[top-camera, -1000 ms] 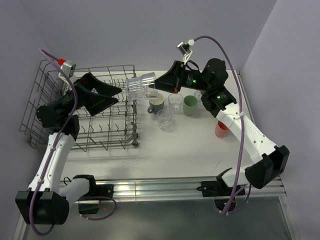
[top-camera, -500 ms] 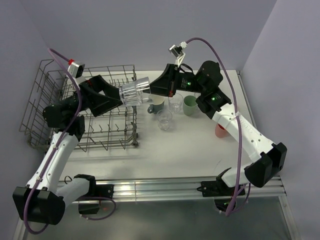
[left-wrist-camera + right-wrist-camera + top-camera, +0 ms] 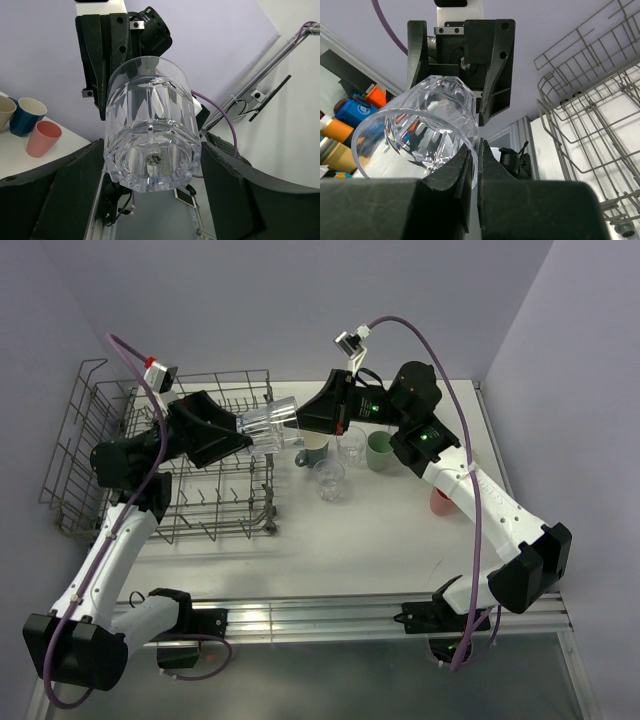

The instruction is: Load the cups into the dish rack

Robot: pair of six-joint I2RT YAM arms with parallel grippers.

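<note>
Clear faceted glass tumbler (image 3: 272,424) held sideways in air, above right edge of grey wire dish rack (image 3: 210,502). Right claw (image 3: 474,170) pressed together, pinching thin tumbler rim. Left claw (image 3: 152,150): smooth black fingers flank thick base; gripping or not, cannot tell.

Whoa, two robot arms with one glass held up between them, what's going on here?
The arms are loading cups into the dish rack, and this looks like a handover. The right gripper pinches the rim of a clear glass tumbler, holding it on its side in the air over the rack's right edge. The left gripper has its fingers on either side of the same tumbler; whether it grips yet is unclear. More cups wait on the table: a grey-blue mug, a green mug, a coral cup and clear glasses.
</note>
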